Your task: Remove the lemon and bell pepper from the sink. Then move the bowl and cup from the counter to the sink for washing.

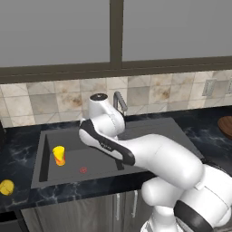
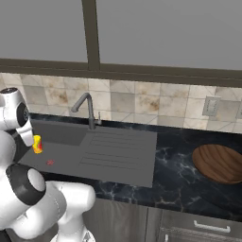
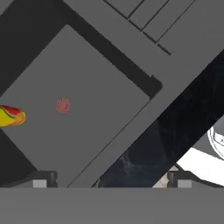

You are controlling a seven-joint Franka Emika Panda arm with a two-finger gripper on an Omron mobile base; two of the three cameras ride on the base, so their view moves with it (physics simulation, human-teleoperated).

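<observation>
From the left base view, the cup (image 1: 59, 155) stands upright in the sink (image 1: 43, 154), near its left wall, beside the flat dull red drain disc (image 1: 83, 170). The lemon (image 1: 6, 187) lies out on the dark surface (image 1: 18, 145) at the far left, so that part looks done. No bell pepper is in the basin, so I judge it removed as well.

From the right base view, the bowl (image 2: 220, 163) sits on the surface well right of the drainboard; moving the cup out of the sink looks like the step left (the last one, by my reckoning).

In the hand view, the jaws (image 3: 111, 179) are spread wide and hold nothing, above the basin's front rim. The cup is off to their left, well apart.
</observation>
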